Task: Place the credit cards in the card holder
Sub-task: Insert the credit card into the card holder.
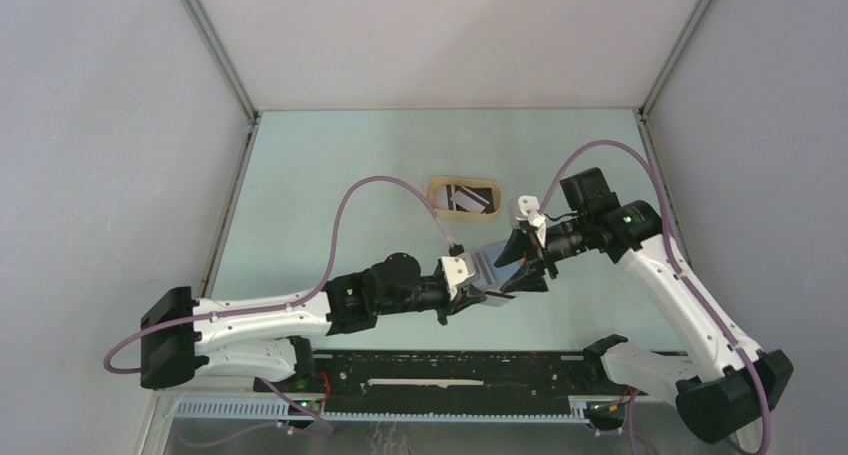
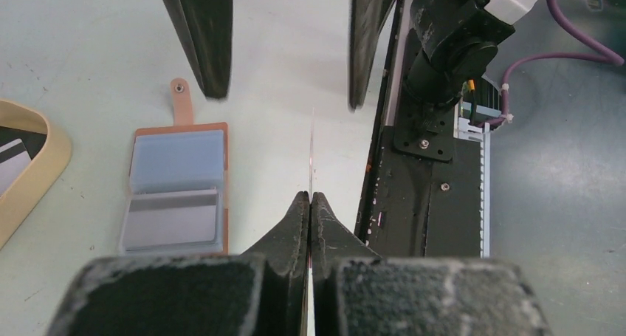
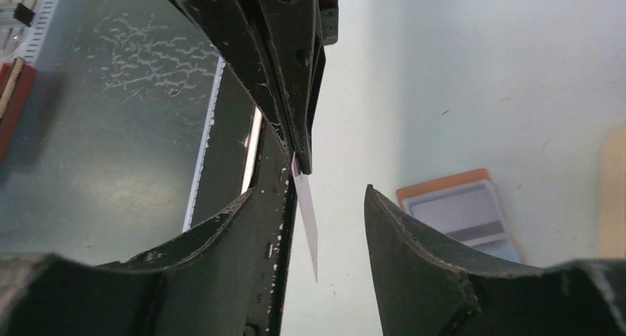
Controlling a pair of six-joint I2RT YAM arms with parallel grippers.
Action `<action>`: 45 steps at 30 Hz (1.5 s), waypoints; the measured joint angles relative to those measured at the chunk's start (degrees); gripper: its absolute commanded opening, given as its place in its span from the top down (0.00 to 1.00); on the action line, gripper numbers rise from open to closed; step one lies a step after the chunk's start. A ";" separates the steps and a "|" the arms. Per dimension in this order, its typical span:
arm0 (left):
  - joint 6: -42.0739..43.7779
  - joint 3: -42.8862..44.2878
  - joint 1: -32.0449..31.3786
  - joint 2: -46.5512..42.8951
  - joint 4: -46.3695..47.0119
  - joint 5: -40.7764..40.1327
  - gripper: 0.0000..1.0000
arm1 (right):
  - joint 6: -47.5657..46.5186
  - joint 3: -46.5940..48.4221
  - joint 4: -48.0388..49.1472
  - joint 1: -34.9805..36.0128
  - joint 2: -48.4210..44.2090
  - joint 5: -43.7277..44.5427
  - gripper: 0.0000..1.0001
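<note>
My left gripper (image 2: 311, 196) is shut on a thin whitish credit card (image 2: 311, 155), held edge-on above the table. In the right wrist view that card (image 3: 307, 218) hangs from the left gripper (image 3: 303, 162) down between the fingers of my right gripper (image 3: 310, 188). The right jaws stand open on either side of the card without touching it. The card holder (image 2: 177, 188) lies open on the table, with light blue pockets, a grey striped card in one pocket and its snap tab pointing right. It also shows in the right wrist view (image 3: 461, 210).
A beige oval tray (image 1: 437, 190) with more cards (image 1: 468, 199) sits beyond the grippers; its rim (image 2: 52, 159) is behind the card holder. The black base rail (image 2: 421, 203) runs along the near table edge. Grey walls enclose the table.
</note>
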 measured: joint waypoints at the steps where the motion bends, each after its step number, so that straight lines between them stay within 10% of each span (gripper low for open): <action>1: -0.02 0.50 0.28 0.26 -0.48 0.46 1.00 | 0.13 0.00 -0.13 0.72 1.29 0.66 0.41; 8: -0.11 2.25 1.40 0.37 -1.92 2.89 1.00 | 1.36 -0.24 0.68 6.14 3.67 4.68 0.52; 17: -1.20 2.25 3.93 0.44 -2.78 5.62 0.96 | 1.57 -0.24 1.46 10.58 7.32 8.37 1.00; 21: -2.75 2.23 5.11 0.42 -3.10 6.54 0.42 | 0.98 -0.24 1.46 10.67 7.87 8.26 1.00; 26: -8.92 -0.85 7.52 -2.64 0.92 4.07 0.01 | 2.84 -1.31 2.36 7.78 8.96 6.51 1.00; 30: -19.30 -9.77 10.58 -8.92 9.92 -0.02 0.04 | 17.49 -10.23 16.76 -1.97 6.58 3.26 1.00; 37: -34.95 -9.86 17.81 4.17 16.44 -2.29 0.56 | 49.42 -22.29 47.08 -11.47 7.34 3.91 1.00; 45: -43.34 -5.49 20.98 20.94 17.11 -3.54 0.68 | 61.18 -22.29 59.98 -16.31 17.11 5.79 1.00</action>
